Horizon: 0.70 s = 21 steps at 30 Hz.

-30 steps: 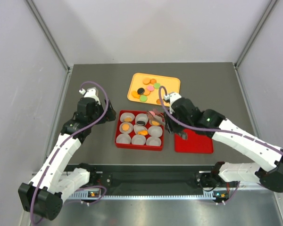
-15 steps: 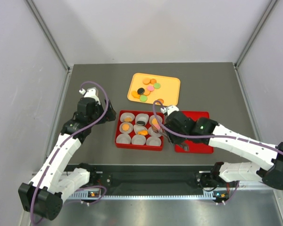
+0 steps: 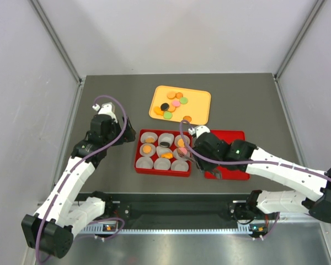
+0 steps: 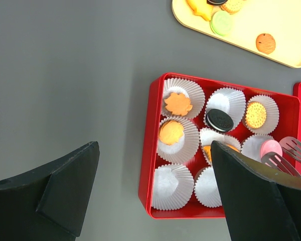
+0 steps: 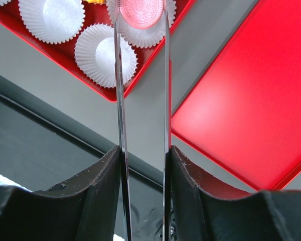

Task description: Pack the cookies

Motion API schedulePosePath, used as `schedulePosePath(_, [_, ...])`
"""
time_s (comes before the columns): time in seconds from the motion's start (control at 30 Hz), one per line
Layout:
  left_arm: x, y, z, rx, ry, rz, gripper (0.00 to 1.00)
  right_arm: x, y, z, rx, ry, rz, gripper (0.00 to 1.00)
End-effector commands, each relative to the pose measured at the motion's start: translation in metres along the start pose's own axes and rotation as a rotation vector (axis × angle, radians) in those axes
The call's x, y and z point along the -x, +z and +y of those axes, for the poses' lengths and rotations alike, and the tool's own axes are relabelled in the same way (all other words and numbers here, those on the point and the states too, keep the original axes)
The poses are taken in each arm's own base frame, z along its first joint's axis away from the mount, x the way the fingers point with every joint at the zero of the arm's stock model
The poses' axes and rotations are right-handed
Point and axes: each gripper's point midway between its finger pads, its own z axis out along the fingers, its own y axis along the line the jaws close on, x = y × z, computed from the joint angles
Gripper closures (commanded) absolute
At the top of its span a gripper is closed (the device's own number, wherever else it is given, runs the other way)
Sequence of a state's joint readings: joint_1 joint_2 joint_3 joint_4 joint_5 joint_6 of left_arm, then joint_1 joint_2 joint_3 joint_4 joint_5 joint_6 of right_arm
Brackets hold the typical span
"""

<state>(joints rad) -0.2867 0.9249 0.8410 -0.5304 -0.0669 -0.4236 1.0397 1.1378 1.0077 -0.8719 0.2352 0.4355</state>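
Showing the right claw (image 5: 143, 155) nearest to us, we see its two black fingers closed on a pair of metal tongs (image 5: 119, 100). The long blades run forward to either side of a pink cookie (image 5: 141, 11). That cookie sits over a white paper cup (image 4: 258, 145) in the right-hand column, middle row, of the red box (image 3: 137, 161). We cannot tell whether the blades still pinch it or have let it go.

A second ago this arm was higher and farther out, with the tongs at the far right corner of the box, close to the tray. It has since swung in and come down to the cup, so we judge the step in hand to be setting the pink cookie down.

To the right of the box, just beside it, lies a flat red lid (image 5: 241, 100), partly under the arm.

The left claw (image 4: 154, 150) has not moved over that second. It hangs above the table left of the box with its fingers spread wide, holding nothing.

In the box, six cups hold a cookie, counting the pink one. The three cups of the near row look empty, so we judge the packing about two-thirds done.

Farthest from us, the yellow tray (image 3: 201, 99) still carries the loose cookies (image 3: 174, 105): orange, green, pink and black.
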Motion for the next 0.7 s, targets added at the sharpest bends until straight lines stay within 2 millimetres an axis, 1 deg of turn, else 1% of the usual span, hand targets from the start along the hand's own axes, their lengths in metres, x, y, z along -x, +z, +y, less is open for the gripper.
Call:
schedulePosePath(0.0, [0.011, 0.0, -0.004, -0.022, -0.002, -0.048, 0.03, 0.005, -0.009, 0.003, 0.007, 0.002, -0.038, 0.59])
schedulePosePath(0.3, [0.01, 0.0, -0.003, -0.02, -0.002, -0.047, 0.03, 0.005, -0.005, 0.005, 0.002, -0.013, -0.024, 0.57])
schedulePosePath(0.4, [0.011, 0.0, -0.004, -0.021, 0.0, -0.048, 0.03, 0.007, -0.006, 0.006, 0.004, -0.019, -0.03, 0.53])
schedulePosePath(0.6, [0.011, 0.0, -0.003, -0.02, 0.0, -0.05, 0.03, 0.012, -0.008, 0.007, 0.004, -0.024, -0.036, 0.52])
schedulePosePath(0.67, [0.012, -0.001, -0.003, -0.02, -0.002, -0.054, 0.03, 0.016, -0.01, 0.006, 0.0, -0.02, -0.052, 0.52])
